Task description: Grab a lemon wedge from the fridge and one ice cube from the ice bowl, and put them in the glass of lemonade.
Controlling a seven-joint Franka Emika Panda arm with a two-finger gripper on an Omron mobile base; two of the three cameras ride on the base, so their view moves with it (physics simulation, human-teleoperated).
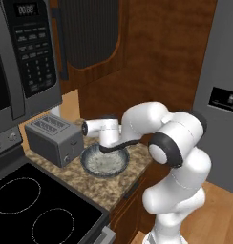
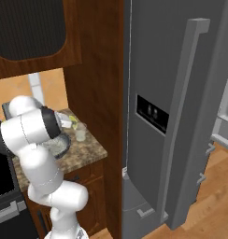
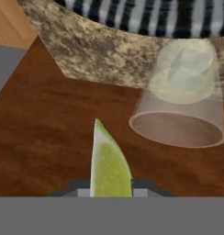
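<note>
Both base views look down over the counter (image 1: 97,190); the hand view hangs close above it.

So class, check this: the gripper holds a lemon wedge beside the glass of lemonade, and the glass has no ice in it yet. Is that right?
Not quite. In the hand view the gripper does hold the lemon wedge beside the glass of lemonade, but an ice cube already sits in the liquid.

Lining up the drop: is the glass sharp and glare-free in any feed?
Hand view: glass of lemonade large, soft-edged, no glare, rim clear; lemon wedge sharp between the fingertips. Right base view: glass tiny, pixelated. Left base view: ice bowl evenly lit.
</note>
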